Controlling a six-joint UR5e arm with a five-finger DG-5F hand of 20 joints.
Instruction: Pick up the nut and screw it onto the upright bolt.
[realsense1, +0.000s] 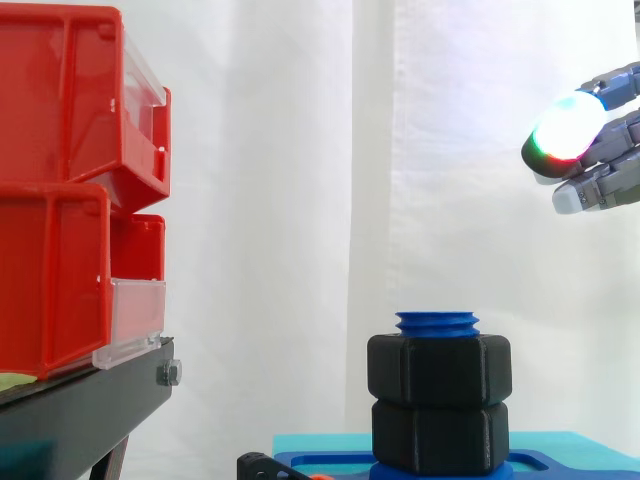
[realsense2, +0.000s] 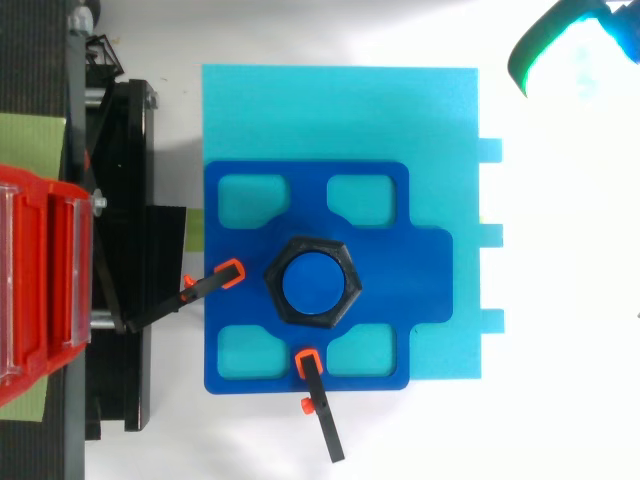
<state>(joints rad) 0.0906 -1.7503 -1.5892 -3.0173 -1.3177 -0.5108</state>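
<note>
Nut (realsense1: 439, 369) round bolt (realsense1: 437, 322) top, hand (realsense1: 612, 135) relaxed & empty, well apart.

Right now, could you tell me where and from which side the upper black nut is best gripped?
Probably by two opposite flat faces, coming down from above: the upper nut sits level on the upright bolt, its hexagon free all round, while the lower nut right beneath leaves no room underneath. The hand hangs open, high at the side view's right.

Black nut (realsense1: 439, 369) tops a second nut (realsense1: 439, 435) on the upright blue bolt (realsense1: 437, 322).
</note>
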